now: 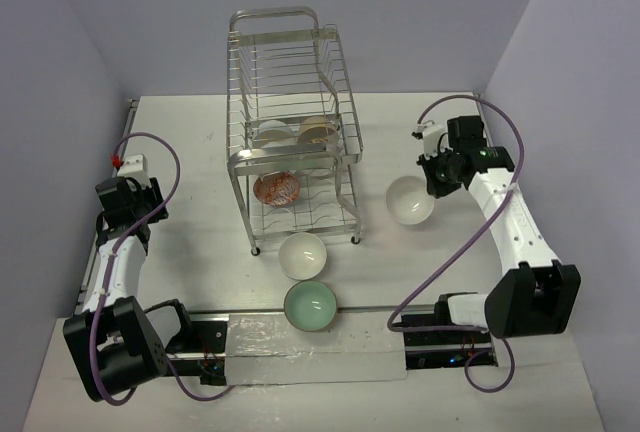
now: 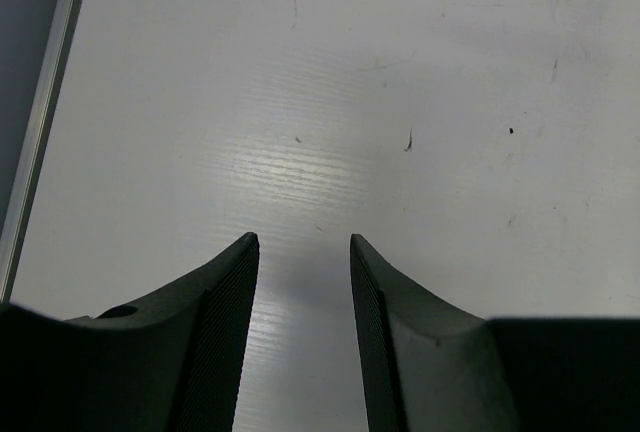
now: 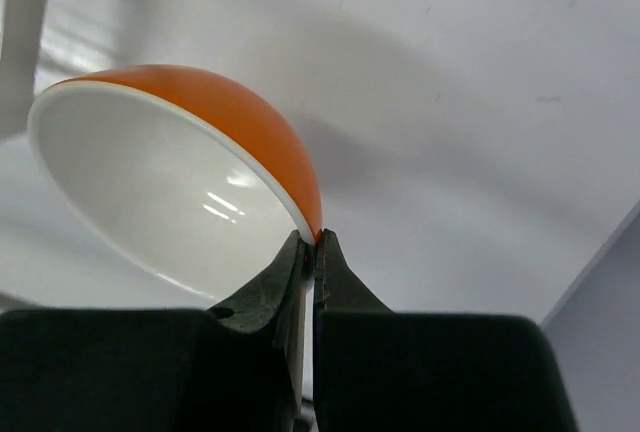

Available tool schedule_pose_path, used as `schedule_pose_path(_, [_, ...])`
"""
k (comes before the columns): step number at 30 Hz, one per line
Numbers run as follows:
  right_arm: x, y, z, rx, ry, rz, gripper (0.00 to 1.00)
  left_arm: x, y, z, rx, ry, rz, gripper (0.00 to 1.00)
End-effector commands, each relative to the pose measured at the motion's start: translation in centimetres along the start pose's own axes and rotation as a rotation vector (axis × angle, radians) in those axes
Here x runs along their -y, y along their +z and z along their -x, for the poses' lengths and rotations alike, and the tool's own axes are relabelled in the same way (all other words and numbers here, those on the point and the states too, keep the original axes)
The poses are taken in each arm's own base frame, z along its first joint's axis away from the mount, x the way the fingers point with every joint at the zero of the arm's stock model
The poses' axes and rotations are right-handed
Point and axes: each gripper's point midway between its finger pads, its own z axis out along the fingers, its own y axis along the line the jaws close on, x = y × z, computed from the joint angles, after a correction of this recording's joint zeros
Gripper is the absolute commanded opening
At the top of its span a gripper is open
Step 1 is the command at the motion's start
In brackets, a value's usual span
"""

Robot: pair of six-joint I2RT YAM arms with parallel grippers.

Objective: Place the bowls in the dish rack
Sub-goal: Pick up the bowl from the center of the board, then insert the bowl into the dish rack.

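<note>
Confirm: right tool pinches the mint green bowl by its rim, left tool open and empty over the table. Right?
One error: the right tool grips the orange-backed white bowl, not the mint green bowl, which sits on the table in the top view. The right wrist view shows it. Rim pinch and the left tool open and empty over the table are correct.

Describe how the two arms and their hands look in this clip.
The left arm and right arm have white links between black joint housings, each trailed by a looping purple cable. The left hand and right hand are black, with tapered fingers; the left's inner pads are finely ribbed.
</note>
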Motion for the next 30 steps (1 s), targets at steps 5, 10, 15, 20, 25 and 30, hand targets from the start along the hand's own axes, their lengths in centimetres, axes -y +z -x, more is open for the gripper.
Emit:
schedule_pose_path(5, [2.7,-3.0,9.9,0.588,0.045,-0.195,0.00,-0.9,0.1,1.8,0.032,0.011,0.038,0.44])
schedule_pose_path(10, [3.5,-3.3,13.3,0.679,0.046,-0.197,0.00,-1.3,0.0,1.8,0.036,0.018,0.059,0.43])
schedule_pose_path(15, [3.2,-4.2,16.0,0.804,-0.008,-0.240,0.00,-1.8,0.1,1.9,0.040,0.019,0.085,0.43])
schedule_pose_path(20, [1.5,-4.1,17.0,0.914,-0.087,-0.303,0.00,-2.1,0.2,1.7,0.031,0.020,0.101,0.42])
schedule_pose_path(25, [-0.6,-3.5,17.4,0.998,-0.166,-0.380,0.00,-2.2,0.0,1.9,0.044,0.033,0.104,0.43])
schedule_pose_path(30, [-1.1,-3.5,17.2,1.055,-0.188,-0.406,0.00,-2.2,-0.4,2.3,0.066,0.046,0.106,0.43])
